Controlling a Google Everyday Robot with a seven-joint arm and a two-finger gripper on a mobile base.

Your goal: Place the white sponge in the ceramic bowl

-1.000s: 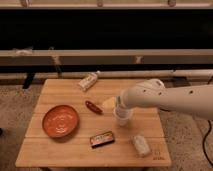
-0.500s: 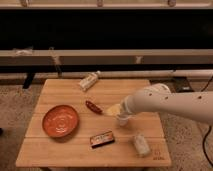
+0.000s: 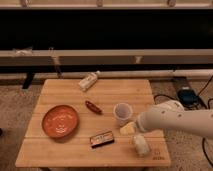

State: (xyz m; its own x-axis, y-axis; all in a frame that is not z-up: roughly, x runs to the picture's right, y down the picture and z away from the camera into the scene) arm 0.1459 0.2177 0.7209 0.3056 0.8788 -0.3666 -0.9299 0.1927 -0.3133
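The white sponge (image 3: 141,145) lies near the front right of the wooden table (image 3: 60,152). The orange ceramic bowl (image 3: 60,121) sits at the left side of the table and holds nothing. My white arm (image 3: 172,120) reaches in from the right. Its gripper (image 3: 128,128) shows as a pale tip well above the table, between the cup and the sponge. It is a little up and to the left of the sponge and far to the right of the bowl.
A translucent cup (image 3: 122,113) stands just behind the gripper. A dark snack bar (image 3: 101,139) lies to its left, and a red pepper-like item (image 3: 93,107) lies mid-table. A white bottle (image 3: 89,81) lies at the back. A cable and box (image 3: 186,94) are on the floor at right.
The arm has drawn back to the right and toward the table's front, uncovering the cup. The gripper tip has moved closer to the sponge. The sponge and bowl have not moved.
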